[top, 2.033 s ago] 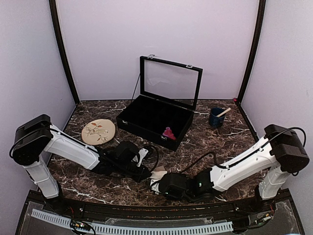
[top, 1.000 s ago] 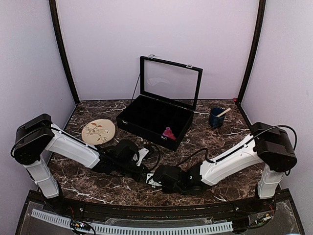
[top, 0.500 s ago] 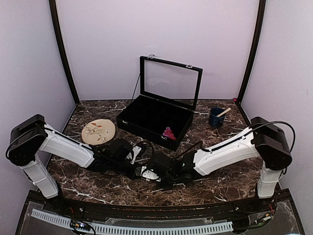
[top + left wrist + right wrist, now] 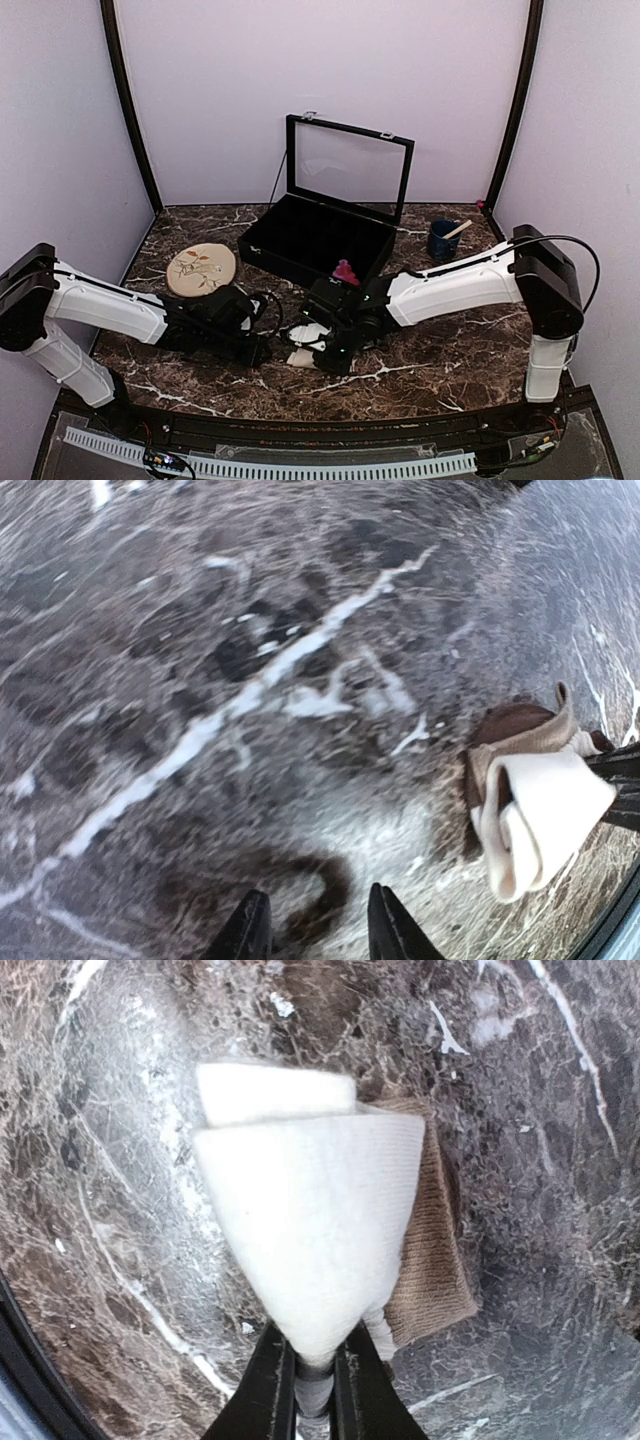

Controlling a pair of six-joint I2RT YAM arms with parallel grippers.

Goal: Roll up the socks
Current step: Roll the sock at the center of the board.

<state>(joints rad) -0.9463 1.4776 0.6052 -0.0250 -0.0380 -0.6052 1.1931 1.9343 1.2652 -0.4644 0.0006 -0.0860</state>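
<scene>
**Cream sock pinched at one end by your right gripper; left gripper spread and empty beside it.**

Your right gripper [image 4: 308, 1352] is pressed together on one end of the folded cream sock [image 4: 310, 1210]. The sock fans straight away from the fingers, its long axis in line with them, with its brown band [image 4: 430, 1260] tucked behind, over the marble table [image 4: 520, 1110]. From your left gripper [image 4: 315, 898], jaws apart with nothing between, the sock lies ahead and to the right, near but not touching, so the right arm is nearer. The right wrist view shows the pinch. Overhead gives only a pale patch between the wrists, yet it alone shows the pink sock [image 4: 346, 272] in the black box [image 4: 290, 268]. I cannot tell whether the cream sock hangs clear of the table.
</scene>
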